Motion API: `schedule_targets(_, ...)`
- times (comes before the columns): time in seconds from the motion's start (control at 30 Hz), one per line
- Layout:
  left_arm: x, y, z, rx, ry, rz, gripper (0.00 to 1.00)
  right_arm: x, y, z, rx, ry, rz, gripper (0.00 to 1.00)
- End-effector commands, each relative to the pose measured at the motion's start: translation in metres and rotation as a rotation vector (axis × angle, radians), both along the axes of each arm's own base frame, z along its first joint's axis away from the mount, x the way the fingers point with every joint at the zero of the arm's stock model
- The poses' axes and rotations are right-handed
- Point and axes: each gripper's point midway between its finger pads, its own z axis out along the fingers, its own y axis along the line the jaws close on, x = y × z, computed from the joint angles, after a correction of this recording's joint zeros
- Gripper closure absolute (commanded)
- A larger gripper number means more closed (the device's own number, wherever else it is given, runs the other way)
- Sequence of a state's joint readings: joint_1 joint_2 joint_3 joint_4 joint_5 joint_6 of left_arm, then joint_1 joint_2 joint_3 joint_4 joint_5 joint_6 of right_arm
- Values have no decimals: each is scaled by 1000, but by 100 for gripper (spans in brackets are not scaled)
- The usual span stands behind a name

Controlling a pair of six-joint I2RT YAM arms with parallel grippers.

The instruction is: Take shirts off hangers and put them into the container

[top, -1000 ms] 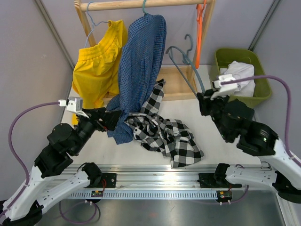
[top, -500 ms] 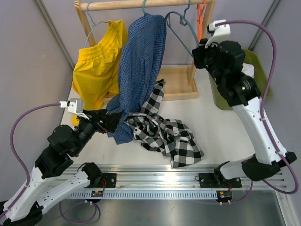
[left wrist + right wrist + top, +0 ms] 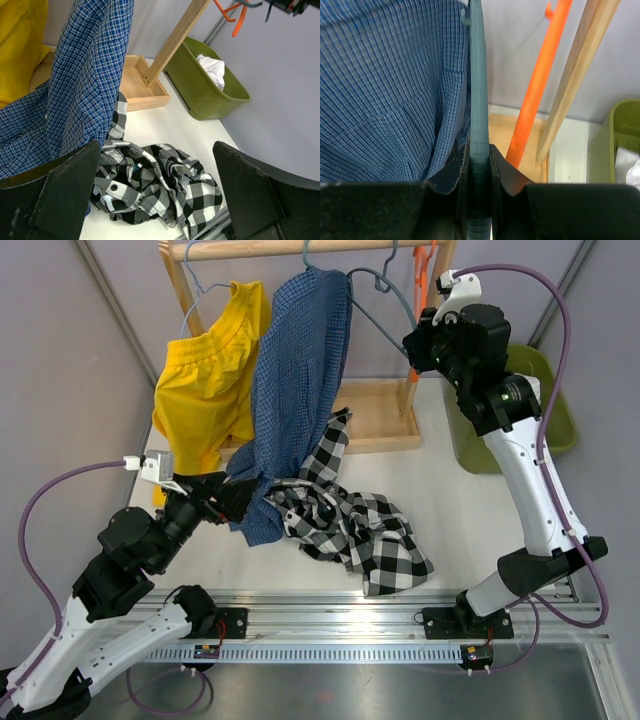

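Observation:
My right gripper [image 3: 412, 340] [image 3: 480, 165] is raised by the wooden rail [image 3: 260, 251], shut on the grey hanger [image 3: 394, 298] [image 3: 479, 100], whose hook reaches the rail. The blue checked shirt [image 3: 300, 380] [image 3: 385, 90] hangs from a teal hanger [image 3: 306, 252], its tail down on the table. The plaid shirt [image 3: 355, 525] [image 3: 160, 180] lies crumpled on the table. My left gripper [image 3: 225, 495] [image 3: 160, 200] stands wide open high above the table, holding nothing. A white shirt [image 3: 212, 70] lies in the olive container [image 3: 558, 400] [image 3: 210, 95]. An orange hanger [image 3: 428, 285] [image 3: 540, 85] hangs bare.
A yellow garment [image 3: 205, 380] [image 3: 20, 45] hangs at the rail's left end. The rack's wooden base tray [image 3: 375, 415] [image 3: 137, 87] lies behind the plaid shirt, and its right post [image 3: 580, 65] rises beside the orange hanger. Grey walls close in both sides.
My right arm has swung up from beside the container, carrying the grey hanger to the rail. The left arm and the shirts have not moved.

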State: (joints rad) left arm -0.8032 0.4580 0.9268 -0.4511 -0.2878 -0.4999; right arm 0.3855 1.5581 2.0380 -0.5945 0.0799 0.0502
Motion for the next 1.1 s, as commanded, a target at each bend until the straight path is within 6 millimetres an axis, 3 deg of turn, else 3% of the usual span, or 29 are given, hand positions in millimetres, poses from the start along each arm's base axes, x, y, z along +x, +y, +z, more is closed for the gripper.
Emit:
schedule_targets(0.0,0,0,11,-24,-42,-3,1,-8,-5,3,39,-27,-3,100)
schedule_targets(0.2,2,-4,9,-28,-36,-9,1,-28,-6,-6,62,-5,22,100)
schedule_targets(0.23,2,-4,9,-27,-33,-11,1,-31,-7,-8,66,0,26,91)
schedule_targets(0.27,2,-5,8,-28,-29,-12,1,-36,-4,-14,70,15,43,74)
schedule_targets(0.3,2,-6,7,-25,-27,-17,1,-47,-6,-6,80,-3,57,48)
schedule_targets(0.33,3,-7,7,-24,-26,-17,1,-53,-8,-5,88,-7,60,37)
schedule_targets(0.37,3,-8,5,-22,-22,-17,1,-61,0,-17,102,22,113,18)
schedule_targets(0.4,3,-8,5,-23,-21,-18,1,-79,-2,-8,125,-4,132,1)
schedule_targets(0.43,4,-9,5,-22,-20,-18,1,-88,-1,-7,144,-12,152,1)
schedule_targets(0.47,4,-9,4,-22,-20,-20,1,-97,7,-25,163,31,196,1)
schedule_targets(0.53,5,-10,3,-16,-16,-20,1,-126,9,-23,203,5,246,1)
schedule_targets(0.57,6,-11,3,-16,-14,-19,1,-137,25,-49,206,65,308,1)
schedule_targets(0.6,6,-12,1,-10,-10,-21,1,-153,27,-51,212,63,338,1)
schedule_targets(0.63,8,-13,0,-6,-4,-22,1,-157,33,-80,206,129,343,1)
schedule_targets(0.67,8,-14,-1,-3,-3,-23,1,-175,51,-92,196,157,411,1)
schedule_targets(0.7,9,-15,-2,0,-1,-22,1,-186,57,-101,197,174,432,0)
schedule_targets(0.73,11,-16,-4,5,6,-22,1,-190,62,-135,173,246,421,1)
schedule_targets(0.8,12,-17,-4,5,8,-22,1,-203,72,-172,148,337,432,1)
schedule_targets(0.83,12,-18,-4,3,9,-22,1,-205,71,-213,130,429,395,1)
schedule_targets(0.9,12,-18,-3,1,9,-20,1,-209,67,-254,114,522,345,1)
schedule_targets(0.93,13,-18,-5,5,11,-19,1,-215,60,-292,96,604,297,0)
schedule_targets(1.03,16,-20,-8,13,17,-15,1,-219,35,-352,72,700,131,1)
schedule_targets(1.07,16,-21,-9,16,19,-17,1,-222,30,-362,69,718,105,1)
